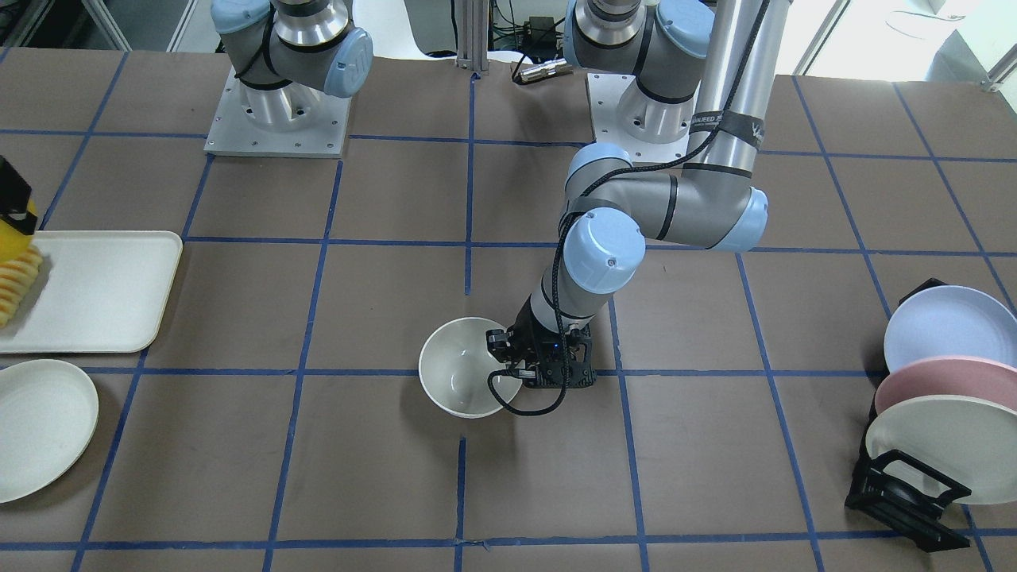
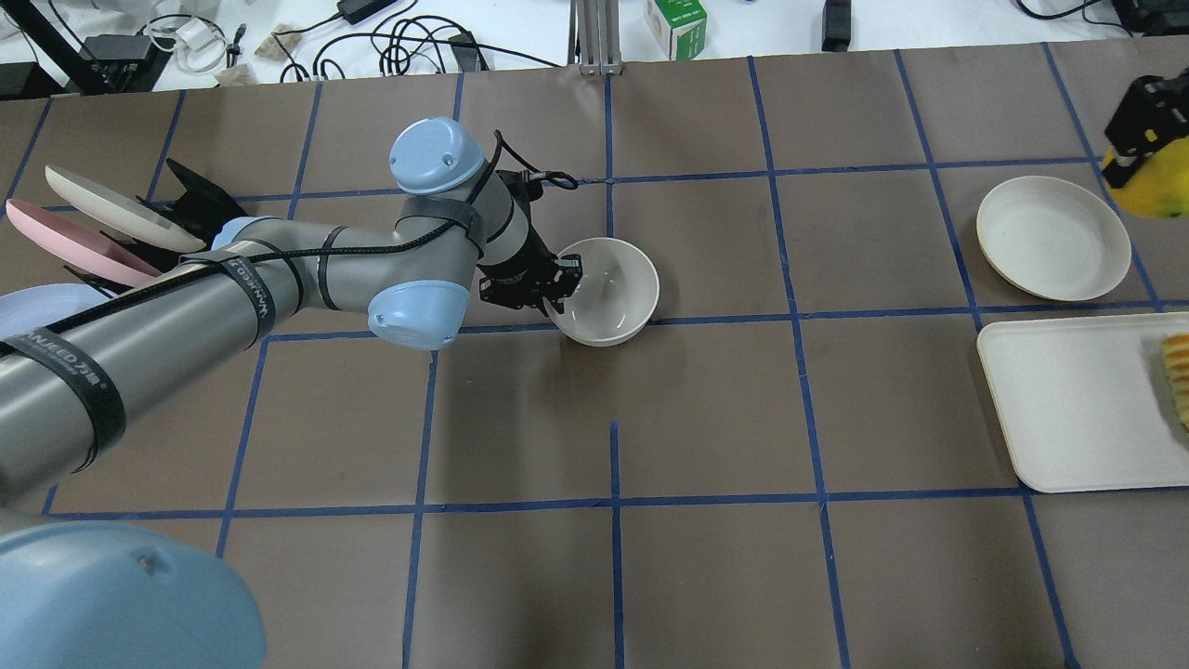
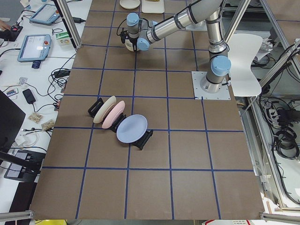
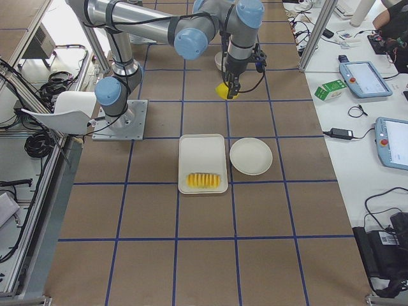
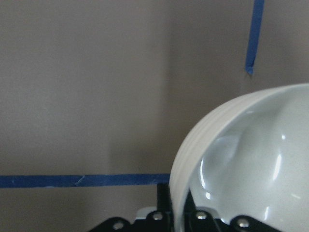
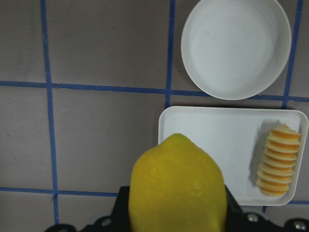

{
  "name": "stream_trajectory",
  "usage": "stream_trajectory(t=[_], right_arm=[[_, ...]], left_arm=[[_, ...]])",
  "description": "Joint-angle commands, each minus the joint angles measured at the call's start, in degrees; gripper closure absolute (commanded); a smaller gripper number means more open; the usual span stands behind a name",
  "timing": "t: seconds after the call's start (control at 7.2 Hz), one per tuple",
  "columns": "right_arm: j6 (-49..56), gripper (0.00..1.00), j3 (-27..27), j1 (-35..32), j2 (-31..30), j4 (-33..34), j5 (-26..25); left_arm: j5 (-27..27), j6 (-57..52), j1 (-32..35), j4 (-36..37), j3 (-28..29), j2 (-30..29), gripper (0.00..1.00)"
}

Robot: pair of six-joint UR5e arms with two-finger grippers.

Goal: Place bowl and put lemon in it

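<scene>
The off-white bowl [image 1: 465, 367] is at the table's middle and tilts slightly; it also shows in the overhead view [image 2: 608, 293]. My left gripper [image 1: 502, 349] is shut on the bowl's rim, one finger inside and one outside, as the left wrist view shows [image 5: 251, 164]. I cannot tell whether the bowl rests on the table or hangs just above it. My right gripper [image 2: 1141, 167] is shut on the yellow lemon [image 2: 1152, 190] and holds it high above the table's far right end, well away from the bowl. The lemon fills the lower part of the right wrist view [image 6: 177, 186].
Below the right gripper lie a shallow white plate [image 2: 1052, 238] and a white tray [image 2: 1068, 409] with sliced yellow-orange fruit [image 2: 1178, 372]. A black rack with pastel plates [image 1: 937, 397] stands at the table's other end, behind the left arm.
</scene>
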State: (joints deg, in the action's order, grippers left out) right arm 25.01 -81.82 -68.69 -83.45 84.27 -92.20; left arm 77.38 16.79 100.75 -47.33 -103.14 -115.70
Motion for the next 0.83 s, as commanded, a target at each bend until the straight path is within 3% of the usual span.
stream_trajectory(t=[0.0,0.28,0.42,0.69], right_arm=[[-12.72,0.81,0.17,-12.90,0.13,0.90,0.09],[-26.52,0.81,0.69,-23.37,1.79,3.87,0.62],[-33.64,0.81,0.78,-27.77,2.67,5.46,3.06],[-43.17,0.81,0.78,-35.95,6.69,12.03,3.08]], left_arm=[[0.13,-1.23,-1.34,-0.65,1.62,2.39,0.00],[2.40,-12.14,-6.77,-10.62,3.38,7.56,0.00],[6.60,-19.10,-10.19,-17.82,4.87,10.98,0.00],[10.39,-22.68,-13.65,-36.43,11.96,17.40,0.00]])
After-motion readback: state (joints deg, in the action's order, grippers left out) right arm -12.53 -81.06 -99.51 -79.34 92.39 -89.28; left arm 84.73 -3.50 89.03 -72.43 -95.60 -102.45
